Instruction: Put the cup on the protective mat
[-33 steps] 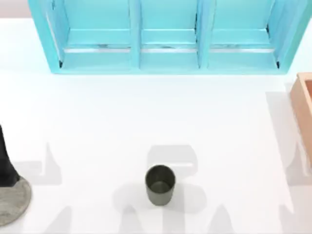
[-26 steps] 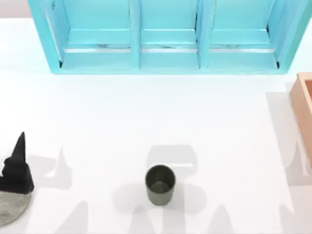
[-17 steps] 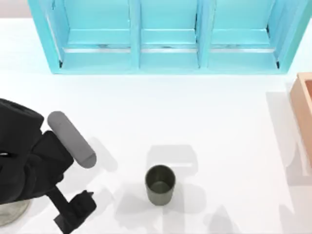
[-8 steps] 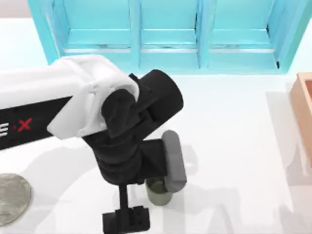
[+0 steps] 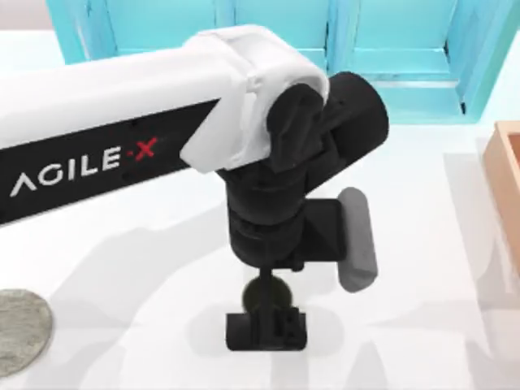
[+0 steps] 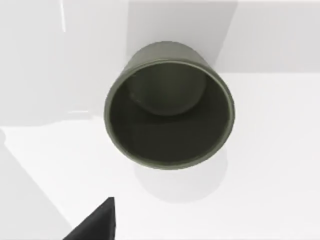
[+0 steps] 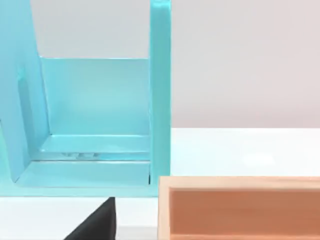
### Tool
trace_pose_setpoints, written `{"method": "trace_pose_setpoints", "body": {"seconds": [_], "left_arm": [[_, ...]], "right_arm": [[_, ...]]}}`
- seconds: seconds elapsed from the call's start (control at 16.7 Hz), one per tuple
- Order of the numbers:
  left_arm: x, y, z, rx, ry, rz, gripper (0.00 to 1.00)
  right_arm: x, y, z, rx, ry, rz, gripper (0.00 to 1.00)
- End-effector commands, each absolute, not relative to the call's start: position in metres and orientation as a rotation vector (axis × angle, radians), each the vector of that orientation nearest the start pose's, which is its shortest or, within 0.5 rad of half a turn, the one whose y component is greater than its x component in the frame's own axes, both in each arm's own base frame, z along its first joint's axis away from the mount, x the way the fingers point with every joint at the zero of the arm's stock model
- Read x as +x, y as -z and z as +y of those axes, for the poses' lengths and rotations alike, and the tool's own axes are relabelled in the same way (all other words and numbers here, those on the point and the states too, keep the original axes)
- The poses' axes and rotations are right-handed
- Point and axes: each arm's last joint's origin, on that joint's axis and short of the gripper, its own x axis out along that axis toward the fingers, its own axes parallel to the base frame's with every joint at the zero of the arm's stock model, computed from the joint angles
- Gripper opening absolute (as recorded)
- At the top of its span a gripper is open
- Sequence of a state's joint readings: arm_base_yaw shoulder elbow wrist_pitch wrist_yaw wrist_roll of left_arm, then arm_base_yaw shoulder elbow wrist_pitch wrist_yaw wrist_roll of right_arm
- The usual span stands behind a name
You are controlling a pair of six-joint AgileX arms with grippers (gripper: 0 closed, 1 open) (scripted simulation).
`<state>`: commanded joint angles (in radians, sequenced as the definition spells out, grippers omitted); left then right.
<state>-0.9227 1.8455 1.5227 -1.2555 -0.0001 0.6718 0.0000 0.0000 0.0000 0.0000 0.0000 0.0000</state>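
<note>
Cup (image 6: 170, 107): small dark olive-grey cylinder, plain wall, no handle, dark inside, matte finish. Stands upright on the white table (image 5: 422, 325), mouth up, near the front edge at about mid-width. In the top view the cup (image 5: 266, 294) is mostly covered by the left arm; only a dark sliver of rim shows.

Left gripper (image 5: 266, 329): positioned directly over the cup, pointing down. In the left wrist view one black fingertip (image 6: 97, 222) shows at the frame's edge, apart from the cup wall, no contact visible. Opening width and grip state: cannot tell. The cup sits on the table with its shadow under it.

Left arm (image 5: 122, 122): white glossy shell w/ white lettering on a black panel and a red mark, black wrist section, grey rounded capsule-shaped part on its side. It reaches in from the table's left.

Mat (image 5: 20, 329): thin flat round disc, mottled grey like stone, wider than the cup. Lies at the table's left edge toward the front, well apart from the cup, partly cut off by the frame.

Shelf unit (image 5: 406, 49): light blue, smooth, upright dividers, along the table's back edge.

Box (image 5: 505, 179): tan, wood-like, open-topped, straight walls, at the table's right edge. In the right wrist view it sits just in front of the shelf unit (image 7: 100, 115).

Right gripper (image 7: 95, 222): near the box, at the table's right; grip state cannot tell.
</note>
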Motion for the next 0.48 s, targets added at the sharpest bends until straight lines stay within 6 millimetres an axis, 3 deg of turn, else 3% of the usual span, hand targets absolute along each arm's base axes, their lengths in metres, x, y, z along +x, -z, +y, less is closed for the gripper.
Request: {"method": "trace_pose_setpoints", "body": {"seconds": [0.48], "left_arm": [[0.2151, -0.2336, -0.2760, 1.222, 1.220, 1.200, 1.00]], "right_arm": [[0.1057, -0.1600, -0.0012, 0.000, 0.000, 0.000, 1.00]]}}
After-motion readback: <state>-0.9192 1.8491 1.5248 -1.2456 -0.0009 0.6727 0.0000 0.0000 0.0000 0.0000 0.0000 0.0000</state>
